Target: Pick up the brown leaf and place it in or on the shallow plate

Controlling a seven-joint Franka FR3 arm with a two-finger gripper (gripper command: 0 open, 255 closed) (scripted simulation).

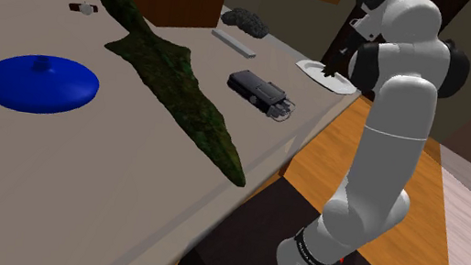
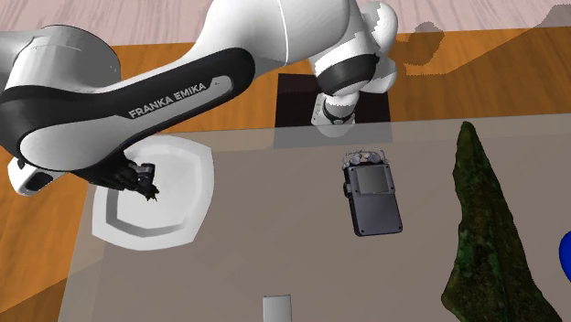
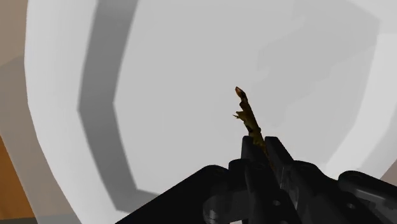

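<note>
Brown leaf point(image 3: 248, 118), pinched between the fingers point(image 3: 283, 156), hangs over the shallow plate point(image 2: 194, 197) at the counter point(image 2: 274, 238) corner; placing probably needs lowering, then release.

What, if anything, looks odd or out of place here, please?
A giant mossy-green dagger sprawls across the table, far bigger than the brown leaf clasped in the gripper above the white plate.
</note>
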